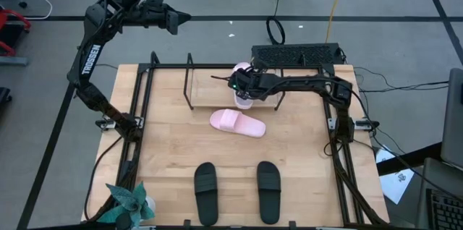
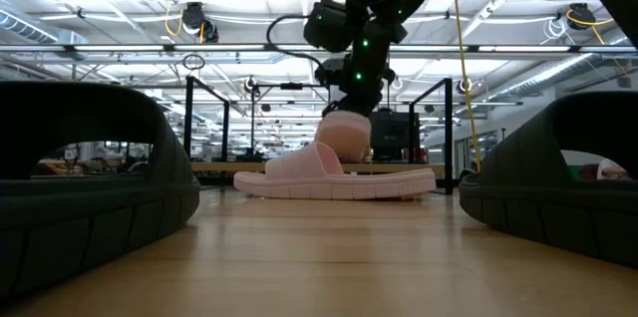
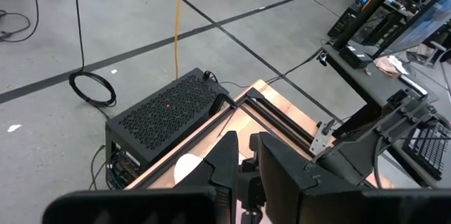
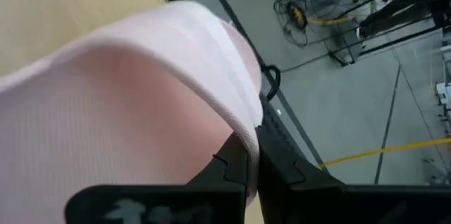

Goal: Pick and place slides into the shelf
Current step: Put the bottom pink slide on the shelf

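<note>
One pink slide [image 1: 244,100] is clamped in your right gripper [image 1: 239,85] over the shelf [image 1: 189,85]; lower it squarely between the rods.

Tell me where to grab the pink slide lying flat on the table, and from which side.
Grip the wide top strap of the pink slide, coming straight down from above. It lies sole-down and the strap arches clear of the footbed, likely leaving room for one finger underneath.
</note>
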You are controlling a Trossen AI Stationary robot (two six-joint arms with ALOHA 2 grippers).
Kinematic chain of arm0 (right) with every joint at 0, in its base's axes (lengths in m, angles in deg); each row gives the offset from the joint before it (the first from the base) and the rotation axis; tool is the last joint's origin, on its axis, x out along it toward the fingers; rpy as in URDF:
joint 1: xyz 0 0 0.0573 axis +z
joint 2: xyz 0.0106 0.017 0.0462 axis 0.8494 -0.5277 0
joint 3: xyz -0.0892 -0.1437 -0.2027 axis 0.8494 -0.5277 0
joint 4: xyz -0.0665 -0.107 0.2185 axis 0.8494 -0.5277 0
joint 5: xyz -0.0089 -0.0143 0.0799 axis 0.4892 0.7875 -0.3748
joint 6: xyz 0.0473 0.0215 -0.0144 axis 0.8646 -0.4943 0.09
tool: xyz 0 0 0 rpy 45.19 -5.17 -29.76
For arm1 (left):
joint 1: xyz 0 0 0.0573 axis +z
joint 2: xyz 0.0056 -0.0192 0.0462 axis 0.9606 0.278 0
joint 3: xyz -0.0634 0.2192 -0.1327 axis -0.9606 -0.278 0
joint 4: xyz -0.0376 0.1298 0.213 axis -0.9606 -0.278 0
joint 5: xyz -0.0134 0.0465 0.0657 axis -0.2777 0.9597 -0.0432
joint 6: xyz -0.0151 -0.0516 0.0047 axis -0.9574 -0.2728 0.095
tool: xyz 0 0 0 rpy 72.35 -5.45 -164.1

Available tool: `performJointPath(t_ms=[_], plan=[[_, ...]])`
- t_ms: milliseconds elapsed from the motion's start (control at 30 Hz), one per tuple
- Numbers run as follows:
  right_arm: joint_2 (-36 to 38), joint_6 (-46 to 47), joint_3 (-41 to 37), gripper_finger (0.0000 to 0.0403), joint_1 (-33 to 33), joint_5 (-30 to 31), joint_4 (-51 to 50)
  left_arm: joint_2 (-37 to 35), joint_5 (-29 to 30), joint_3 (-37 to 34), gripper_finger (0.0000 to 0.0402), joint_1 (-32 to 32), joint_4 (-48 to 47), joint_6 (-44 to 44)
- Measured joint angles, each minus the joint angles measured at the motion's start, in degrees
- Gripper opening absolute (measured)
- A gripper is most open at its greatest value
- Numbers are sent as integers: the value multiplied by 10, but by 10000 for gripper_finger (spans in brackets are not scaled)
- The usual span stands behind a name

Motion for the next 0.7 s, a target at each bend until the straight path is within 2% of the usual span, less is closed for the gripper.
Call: performJointPath(t_ms=[700], plan=[[-5,17,0,1,-2,1,2,0,0,0,51,0,0,9]])
